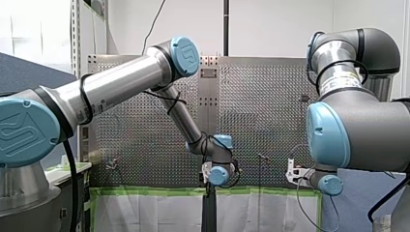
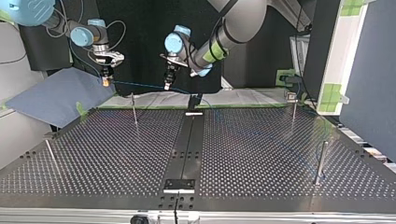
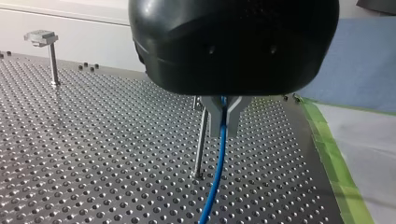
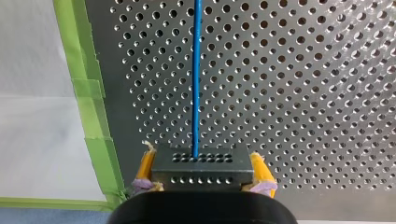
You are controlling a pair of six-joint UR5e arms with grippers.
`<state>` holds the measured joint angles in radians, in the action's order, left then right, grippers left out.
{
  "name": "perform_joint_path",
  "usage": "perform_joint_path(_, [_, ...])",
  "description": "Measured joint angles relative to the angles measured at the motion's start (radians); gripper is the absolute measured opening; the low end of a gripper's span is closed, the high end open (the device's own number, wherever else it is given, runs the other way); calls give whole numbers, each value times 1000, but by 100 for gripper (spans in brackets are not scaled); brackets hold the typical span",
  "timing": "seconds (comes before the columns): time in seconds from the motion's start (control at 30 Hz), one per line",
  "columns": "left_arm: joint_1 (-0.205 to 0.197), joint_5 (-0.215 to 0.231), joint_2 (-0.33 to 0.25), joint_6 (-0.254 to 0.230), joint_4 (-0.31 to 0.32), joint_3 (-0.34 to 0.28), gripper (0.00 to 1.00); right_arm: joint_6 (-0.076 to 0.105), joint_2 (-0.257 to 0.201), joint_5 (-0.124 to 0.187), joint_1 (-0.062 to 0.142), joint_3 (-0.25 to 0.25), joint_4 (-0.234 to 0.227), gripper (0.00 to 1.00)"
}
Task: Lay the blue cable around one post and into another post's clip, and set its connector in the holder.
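Right gripper (image 4: 203, 161) clamped on the grey connector (image 4: 203, 173) between yellow pads (image 4: 145, 165), blue cable (image 4: 196, 70) running to left gripper (image 3: 224, 119), nipped between its metal fingers (image 3: 211, 116), above perforated surface (image 3: 93, 140)

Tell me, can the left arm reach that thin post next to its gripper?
Probably yes: my left gripper, shut on the blue cable, hangs with the thin post just past its fingers, and nothing stands between them.
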<state>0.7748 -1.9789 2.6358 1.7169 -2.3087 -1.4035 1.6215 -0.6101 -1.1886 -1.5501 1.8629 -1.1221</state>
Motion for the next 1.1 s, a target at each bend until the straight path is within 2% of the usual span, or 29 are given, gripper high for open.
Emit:
perform_joint_path(0.33, [-8,15,0,55,-1,-30,1,0,0,1,0,0,0,0])
perform_joint_path(0.47, [-13,39,0,64,5,-42,1,0,0,0,1,0,0,0])
perform_joint_path(0.53, [-15,75,0,64,4,-42,1,0,0,-1,3,-1,0,0])
perform_joint_path(0.6, [-14,80,0,64,4,-42,1,0,0,0,2,-1,0,0])
perform_joint_path(0.67, [-13,80,0,64,4,-42,8,0,0,0,1,0,0,0])
perform_joint_path(0.7, [-13,80,0,64,4,-42,8,0,0,0,0,0,0,0])
perform_joint_path(0.73, [-13,80,0,64,4,-42,15,0,0,0,1,0,0,0])
perform_joint_path(0.77, [-13,80,0,64,4,-42,25,0,0,0,1,0,0,0])
perform_joint_path(0.8, [-13,80,0,64,4,-42,25,0,0,0,0,0,0,0])
perform_joint_path(0.83, [-13,80,0,64,4,-42,60,0,0,0,0,0,0,0])
perform_joint_path(0.87, [-13,80,0,64,4,-42,80,0,0,0,0,0,0,0])
perform_joint_path(0.9, [-13,80,0,64,4,-42,80,0,0,0,0,0,0,0])
perform_joint_path(0.93, [-13,80,0,64,4,-42,100,0,0,0,0,0,0,0])
perform_joint_path(1.1, [-13,80,0,64,4,-42,100,0,0,0,0,0,0,0])
